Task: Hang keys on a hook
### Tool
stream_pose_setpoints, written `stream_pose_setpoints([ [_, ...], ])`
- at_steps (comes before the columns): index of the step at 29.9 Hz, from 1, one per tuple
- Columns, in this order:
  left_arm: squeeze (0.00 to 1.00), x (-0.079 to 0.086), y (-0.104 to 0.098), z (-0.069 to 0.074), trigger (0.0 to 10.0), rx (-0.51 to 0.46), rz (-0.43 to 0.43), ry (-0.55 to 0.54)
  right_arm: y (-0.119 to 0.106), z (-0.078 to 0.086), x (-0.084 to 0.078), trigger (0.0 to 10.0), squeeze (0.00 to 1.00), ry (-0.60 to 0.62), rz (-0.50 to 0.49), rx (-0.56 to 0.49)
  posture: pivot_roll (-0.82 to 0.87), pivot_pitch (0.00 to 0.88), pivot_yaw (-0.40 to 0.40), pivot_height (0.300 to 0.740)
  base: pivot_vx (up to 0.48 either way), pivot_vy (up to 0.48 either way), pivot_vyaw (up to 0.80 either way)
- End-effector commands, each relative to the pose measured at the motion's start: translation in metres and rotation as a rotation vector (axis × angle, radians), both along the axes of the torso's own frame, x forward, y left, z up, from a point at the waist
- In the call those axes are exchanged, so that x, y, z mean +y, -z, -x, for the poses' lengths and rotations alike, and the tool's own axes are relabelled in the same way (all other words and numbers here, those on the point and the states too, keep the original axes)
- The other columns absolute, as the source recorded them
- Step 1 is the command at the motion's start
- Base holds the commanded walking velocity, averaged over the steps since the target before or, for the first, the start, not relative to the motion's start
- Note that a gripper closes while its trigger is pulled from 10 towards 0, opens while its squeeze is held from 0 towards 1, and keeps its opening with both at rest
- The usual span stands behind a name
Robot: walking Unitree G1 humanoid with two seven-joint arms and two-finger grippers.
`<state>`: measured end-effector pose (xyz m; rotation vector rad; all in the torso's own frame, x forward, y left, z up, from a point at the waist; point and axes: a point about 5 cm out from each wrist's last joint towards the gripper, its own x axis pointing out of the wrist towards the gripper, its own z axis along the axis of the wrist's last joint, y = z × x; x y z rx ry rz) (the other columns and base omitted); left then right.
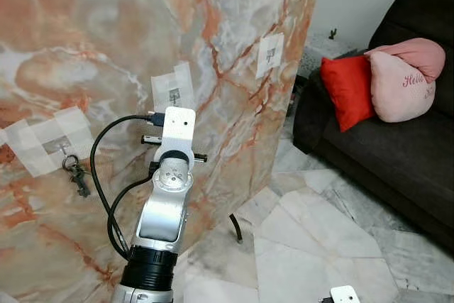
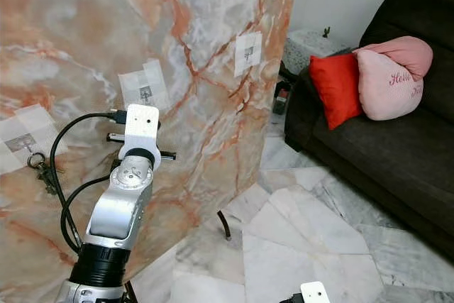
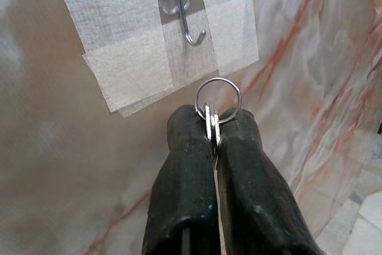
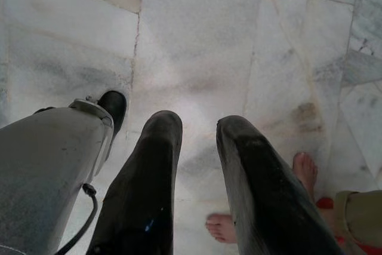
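A marble-patterned board (image 1: 106,47) stands upright with three small metal hooks taped to it. A bunch of keys (image 1: 76,175) hangs from the leftmost hook (image 1: 62,148). My left arm (image 1: 170,175) is raised in front of the middle hook (image 3: 190,25). My left gripper (image 3: 213,125) is shut on flat silver keys (image 3: 211,129), and their ring (image 3: 218,101) sticks out past the fingertips, just below and short of that hook's tip. My right gripper (image 4: 200,129) hangs open over the floor, holding nothing.
A third taped hook (image 1: 270,53) sits at the board's upper right. A dark sofa (image 1: 397,147) with a red cushion (image 1: 346,90) and a pink cushion (image 1: 404,79) stands to the right. A person's bare feet (image 4: 224,228) rest on the marble floor (image 1: 312,239).
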<state>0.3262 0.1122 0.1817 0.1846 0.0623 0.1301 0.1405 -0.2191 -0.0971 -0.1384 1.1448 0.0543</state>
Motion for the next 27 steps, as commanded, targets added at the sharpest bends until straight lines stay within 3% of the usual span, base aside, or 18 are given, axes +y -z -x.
stream_pose_setpoints([
  [1,0.00,-0.006,-0.008,-0.005,10.0,-0.014,0.009,0.011,-0.001,-0.001,-0.003,10.0,0.00,0.000,0.010,0.001,0.05,0.000,-0.120,0.740,0.000,0.000,0.00],
  [18,0.00,-0.004,-0.014,-0.015,10.0,-0.023,-0.072,-0.029,0.000,0.000,-0.002,10.0,0.00,0.003,0.005,0.005,0.05,0.000,-0.110,0.740,0.000,0.000,0.00],
  [27,0.00,-0.008,-0.014,-0.019,10.0,-0.016,-0.046,-0.031,0.000,0.000,0.000,10.0,0.00,0.005,0.005,0.011,0.04,0.000,-0.098,0.740,0.000,0.000,0.00],
])
